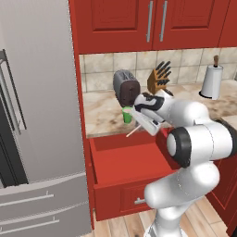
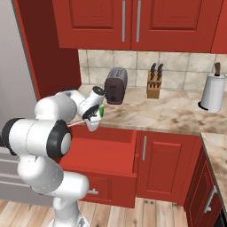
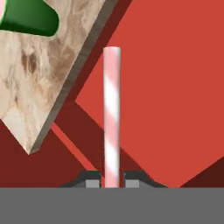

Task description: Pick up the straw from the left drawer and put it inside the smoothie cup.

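- The pincer (image 3: pixel 111 183) is clamped on the straw (image 3: pixel 111 113), the two finger tips (image 3: pixel 92 180) pressed against its lower end so that most of its length is left free to be fed into a cup.
- The straw is held up in the air above the open drawer (image 3: pixel 175 96); in the hand view it runs straight away from the fingers, and pink and white stripes can be made out along it.
- In the left base view the straw (image 1: pixel 133 131) is seen slanting, its long axis tilted with the free end low, toward the drawer (image 1: pixel 125 159), and the held end higher.
- The green cup (image 1: pixel 127 115) stands upright on the counter (image 1: pixel 99 113), just in front of the toaster (image 1: pixel 126 85) and near the counter's edge.
- It is judged that the straw must be turned free end down above the cup's mouth before it is lowered.
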Motion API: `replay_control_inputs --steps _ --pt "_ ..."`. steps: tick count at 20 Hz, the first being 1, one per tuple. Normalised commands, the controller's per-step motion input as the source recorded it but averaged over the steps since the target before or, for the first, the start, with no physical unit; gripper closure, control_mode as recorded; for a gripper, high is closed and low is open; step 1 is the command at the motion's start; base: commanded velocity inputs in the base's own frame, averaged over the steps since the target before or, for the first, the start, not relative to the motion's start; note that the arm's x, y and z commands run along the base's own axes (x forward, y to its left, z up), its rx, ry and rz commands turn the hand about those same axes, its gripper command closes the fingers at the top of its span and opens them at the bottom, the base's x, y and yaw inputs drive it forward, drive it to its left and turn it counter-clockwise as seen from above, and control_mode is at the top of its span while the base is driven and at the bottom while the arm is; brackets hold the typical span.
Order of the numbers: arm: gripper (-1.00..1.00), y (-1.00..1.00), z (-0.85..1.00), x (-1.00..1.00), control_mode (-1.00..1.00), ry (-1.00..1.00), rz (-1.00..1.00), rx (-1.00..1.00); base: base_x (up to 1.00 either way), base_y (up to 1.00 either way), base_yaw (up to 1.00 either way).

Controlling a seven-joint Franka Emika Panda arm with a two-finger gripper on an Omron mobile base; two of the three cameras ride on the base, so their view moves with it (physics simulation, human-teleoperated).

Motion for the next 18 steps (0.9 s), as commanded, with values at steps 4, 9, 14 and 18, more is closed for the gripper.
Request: replay_control_inputs --steps 4,9,14,18 --pt "1.0 0.0 0.52 0.09 -1.0 0.11 -0.11 0.23 0.0 0.0 0.0" --pt "1.0 -0.05 0.33 0.19 -1.0 0.14 -0.17 0.28 0.0 0.0 0.0" --pt "1.0 -0.15 0.1 0.34 -1.0 0.15 -0.21 0.4 0.0 0.0 0.0" --pt "1.0 -0.15 0.07 0.3 -1.0 0.12 -0.23 0.45 0.0 0.0 0.0"
